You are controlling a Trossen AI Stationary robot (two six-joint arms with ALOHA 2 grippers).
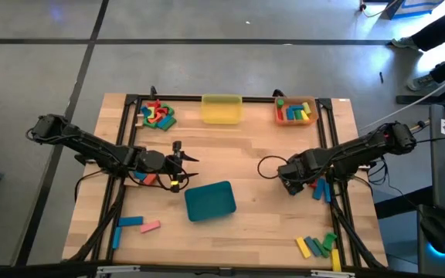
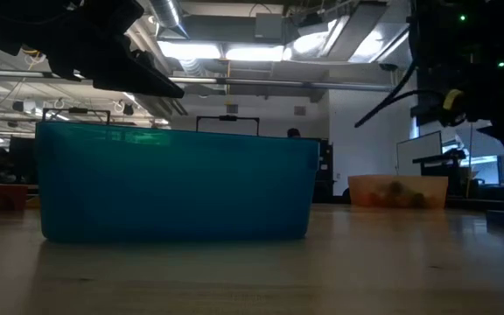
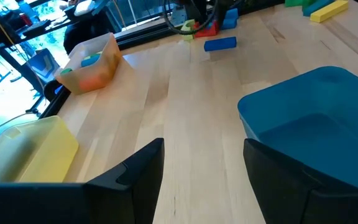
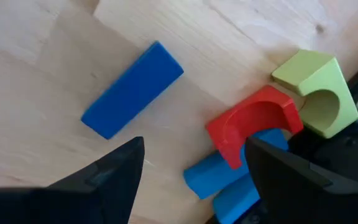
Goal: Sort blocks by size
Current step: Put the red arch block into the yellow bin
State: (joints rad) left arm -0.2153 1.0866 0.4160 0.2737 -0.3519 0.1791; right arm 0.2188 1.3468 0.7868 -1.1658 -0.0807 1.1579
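Wooden surface [image 1: 246, 154], blocks scattered in clusters, both grippers empty.
Right gripper [image 4: 191, 180] released, low over a blue bar [image 4: 132, 89] lying flat, long axis diagonal across the wrist view; beside it a red arch [image 4: 253, 124], a green arch [image 4: 316, 87] and more blue pieces [image 4: 219, 177], partly cut off by the fingers. Left gripper [image 3: 201, 180] released, holding nothing, just beside the teal tray [image 1: 209, 201], arm stretched in from the left edge. Orange tray [image 1: 296, 111] holds blocks; colours there hard to sort. Yellow tray [image 1: 222, 108] contents unclear. Loose bars [image 1: 317, 245] near the front right; low view mostly blocked by the teal tray.
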